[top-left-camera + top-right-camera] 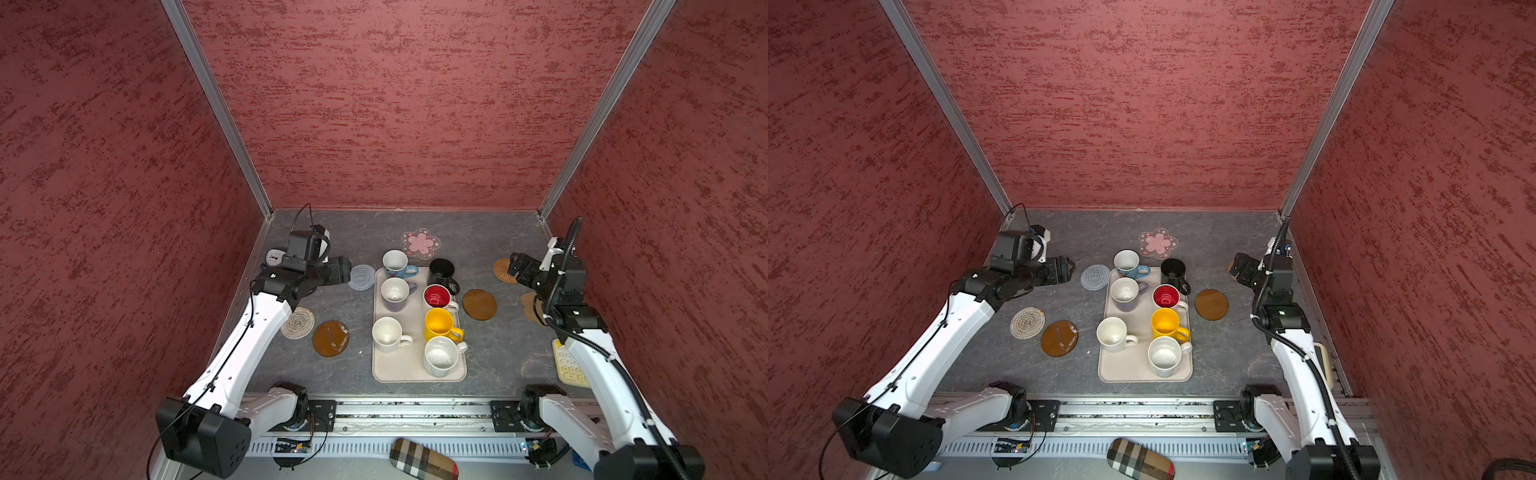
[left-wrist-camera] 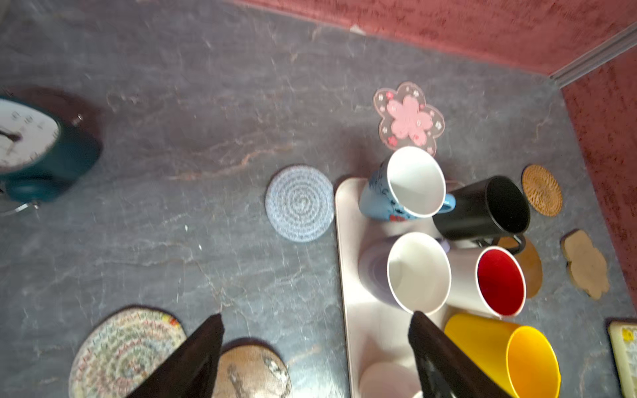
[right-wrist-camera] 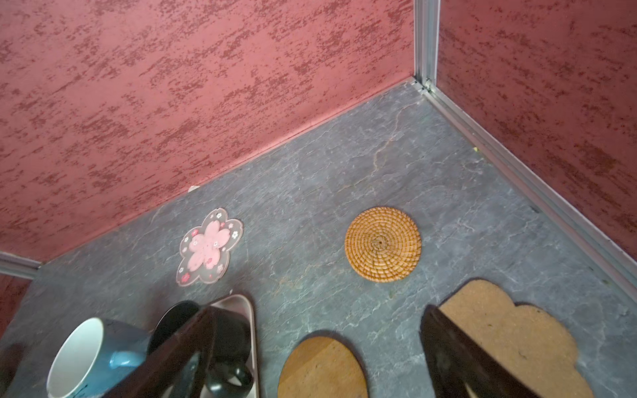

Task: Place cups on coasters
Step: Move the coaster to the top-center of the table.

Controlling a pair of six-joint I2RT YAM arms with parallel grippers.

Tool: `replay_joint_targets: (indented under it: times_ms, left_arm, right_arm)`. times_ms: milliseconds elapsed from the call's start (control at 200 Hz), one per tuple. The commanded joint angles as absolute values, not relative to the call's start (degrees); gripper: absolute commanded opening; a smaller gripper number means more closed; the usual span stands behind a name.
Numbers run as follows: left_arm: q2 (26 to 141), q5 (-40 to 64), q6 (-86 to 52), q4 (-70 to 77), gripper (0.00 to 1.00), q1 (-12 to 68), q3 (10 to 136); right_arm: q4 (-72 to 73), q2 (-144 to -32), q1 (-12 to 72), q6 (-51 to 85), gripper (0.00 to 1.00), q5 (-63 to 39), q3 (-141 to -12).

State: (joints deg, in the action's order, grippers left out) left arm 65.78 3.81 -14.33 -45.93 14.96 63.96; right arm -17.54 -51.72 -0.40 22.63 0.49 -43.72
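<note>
Several cups stand upright on the beige tray point(image 1: 415, 374): blue-based white point(image 1: 395, 264), black point(image 1: 442, 272), lavender point(image 1: 395, 293), red-inside point(image 1: 437, 297), yellow point(image 1: 439, 324) and two plain white point(image 1: 387, 333) point(image 1: 440, 356). Bare coasters lie around the tray: pink flower point(image 1: 420, 243), blue-grey spiral point(image 1: 361, 277), pale spiral point(image 1: 298, 323), brown discs point(image 1: 331, 338) point(image 1: 479, 304), wicker point(image 1: 504, 270), tan scalloped point(image 1: 528, 305). My left gripper point(image 2: 315, 315) hovers open and empty left of the tray, near the blue-grey spiral. My right gripper point(image 3: 317, 308) hovers open and empty by the wicker disc.
A teal alarm clock point(image 1: 274, 257) stands at the far left behind my left wrist. A cream keypad-like slab point(image 1: 569, 365) lies under my right arm. A plaid case point(image 1: 424, 459) rests on the front rail. Red walls close in three sides.
</note>
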Motion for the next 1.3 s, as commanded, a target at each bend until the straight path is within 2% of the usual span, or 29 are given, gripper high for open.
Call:
replay_joint_targets:
  times_ms: [0, 65, 135, 326, 391, 521, 601, 726, 807, 1097, 1298]
  left_arm:
    - [67.5, 4.1, -16.8, -51.6, 0.83, 15.8, 63.1]
    - [68.3, 4.3, -16.9, -50.3, 0.87, 15.8, 61.5]
    - [69.8, 5.3, -16.3, -48.8, 1.0, 15.8, 60.5]
    - [77.8, 4.4, -13.6, -45.1, 1.0, 16.0, 61.9]
    - [82.0, 2.9, -12.5, -44.7, 0.95, 16.3, 64.2]
    - [90.7, 2.2, -11.4, -44.4, 0.77, 16.2, 69.7]
    - [95.2, 2.9, -11.7, -44.1, 0.71, 16.2, 73.0]
    - [101.2, 2.2, -12.0, -43.9, 0.69, 16.5, 77.4]
    - [104.3, 2.5, -11.7, -44.2, 0.67, 16.6, 79.6]
    - [112.2, 2.2, -11.9, -43.5, 0.69, 17.1, 84.0]
    - [117.1, 0.3, -12.0, -44.5, 0.64, 17.6, 88.0]
  right_arm:
    - [-26.0, -48.9, 0.0, 22.7, 0.93, -4.5, -44.9]
    - [-26.5, -48.1, 0.1, 22.7, 0.94, -5.9, -44.0]
    - [-25.7, -48.0, 0.2, 23.2, 0.94, -6.7, -42.8]
    - [-20.8, -51.8, 0.5, 24.4, 0.91, -3.7, -41.2]
    - [-18.6, -53.1, 0.6, 24.9, 0.91, -2.8, -40.2]
    - [-16.5, -54.0, 0.7, 25.1, 0.91, -0.3, -37.8]
    - [-14.8, -53.9, 0.7, 25.6, 0.91, -0.4, -37.2]
    - [-12.0, -54.5, 0.8, 26.0, 0.94, 0.3, -37.2]
    - [-11.2, -55.0, 0.8, 26.3, 0.99, -0.4, -37.0]
    - [-8.5, -53.4, 0.7, 26.4, 0.99, -2.9, -34.1]
    - [-7.5, -53.3, 0.7, 26.7, 0.99, -4.0, -33.5]
